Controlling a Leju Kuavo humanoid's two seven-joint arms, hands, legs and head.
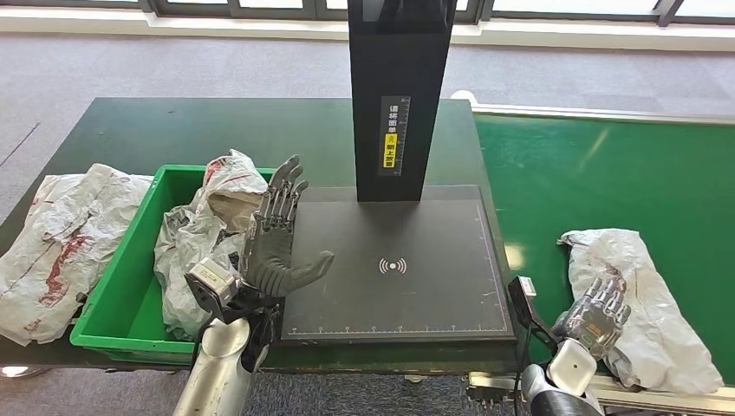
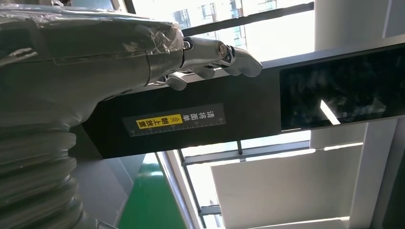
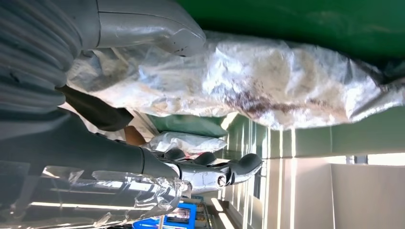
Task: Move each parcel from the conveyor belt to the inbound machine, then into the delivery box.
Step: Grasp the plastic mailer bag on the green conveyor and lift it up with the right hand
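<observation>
A grey carpeted floor point(image 1: 217, 65) ran back to a row of bright windows behind a dark green desk point(image 1: 173, 130). On the desk's right half sat the inbound machine point(image 1: 394, 260), a flat black scanning plate with a tall black post rising from its far edge. Against the desk's right edge ran the green conveyor belt point(image 1: 607, 173).

A green delivery box point(image 1: 130, 286) stood at the desk's front edge, just left of the scanning plate, with a crumpled white parcel in the box point(image 1: 195, 243) heaped against its right wall. Another wrinkled white parcel with red marks point(image 1: 61, 238) lay across the desk's left edge, beside the box.

The left hand point(image 1: 273, 243) was raised over the seam between the box and the plate, palm facing forward, fingers point(image 1: 282, 195) spread and straight, holding nothing.

A white parcel on the belt point(image 1: 633, 286) lay near the belt's front edge. The right hand point(image 1: 598, 312) rested at its near end, fingers open at the wrapping, not gripping it.
</observation>
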